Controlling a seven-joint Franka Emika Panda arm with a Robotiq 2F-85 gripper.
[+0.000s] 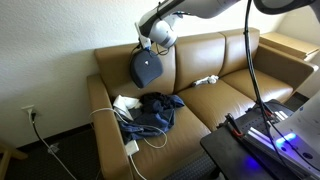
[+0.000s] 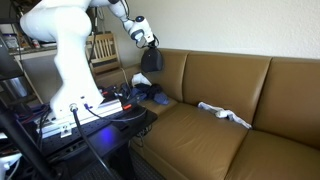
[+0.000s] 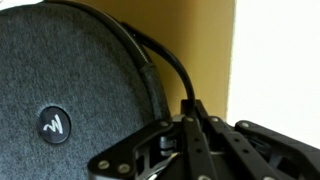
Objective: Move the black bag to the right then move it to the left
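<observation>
Fingers (image 3: 203, 128) clamp the black bag (image 3: 70, 85); contents hidden.

A tan leather sofa (image 1: 215, 95) stands against a plain, pale wall (image 1: 60, 35) in both exterior views. Low on that wall, beside the sofa's arm, sits a white outlet (image 1: 29, 112), with dark floor (image 1: 60, 165) below. A wooden side table (image 1: 288, 45) stands past the far arm. In an exterior view, a slatted wooden chair (image 2: 103, 48) stands beyond the sofa's end. The light is soft and even.

The black bag (image 3: 70, 80) w/ pale logo (image 3: 54, 123) — tan sofa (image 1: 232, 100), dk-blue cloth (image 1: 155, 112).
</observation>
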